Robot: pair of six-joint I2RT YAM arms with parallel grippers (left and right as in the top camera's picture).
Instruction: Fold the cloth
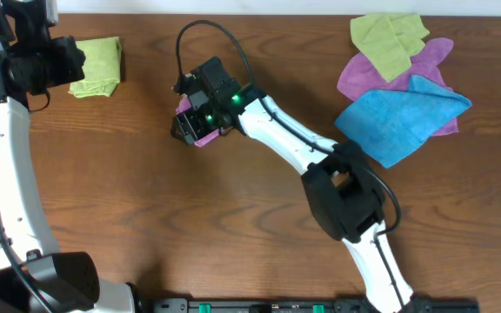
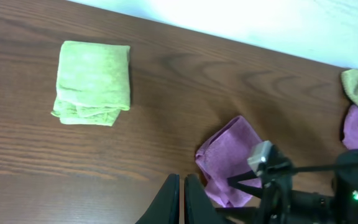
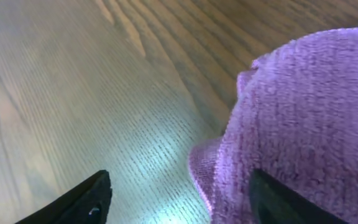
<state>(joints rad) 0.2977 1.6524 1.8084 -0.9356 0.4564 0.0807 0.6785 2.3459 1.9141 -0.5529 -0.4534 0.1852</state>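
The right claw (image 3: 179, 190) is spread wide. In its wrist view one dark finger (image 3: 73, 202) is over bare wood and the other sits at the edge of the purple-magenta microfibre cloth (image 3: 303, 124). Whether either finger touches the fabric cannot be told. The cloth lies on the dark brown wooden counter (image 3: 73, 74) as a small, compact folded bundle. It is left of centre in the overhead view and largely hidden under the claw's black body there.

The left claw (image 2: 182, 202) is narrowed to a thin slit with nothing between its fingers. It hangs over the far left corner of the counter, apart from the cloth. Just beside it lies a lime-green towel (image 2: 92, 81) folded into a neat thick square.

Well apart, at the far right corner, three loose cloths overlap in a heap (none of them folded):
- a yellow-green cloth (image 1: 388, 39) at the back
- a second purple cloth (image 1: 364, 76) spread beneath it
- a bright blue cloth (image 1: 403, 117) lying over the purple one's near side
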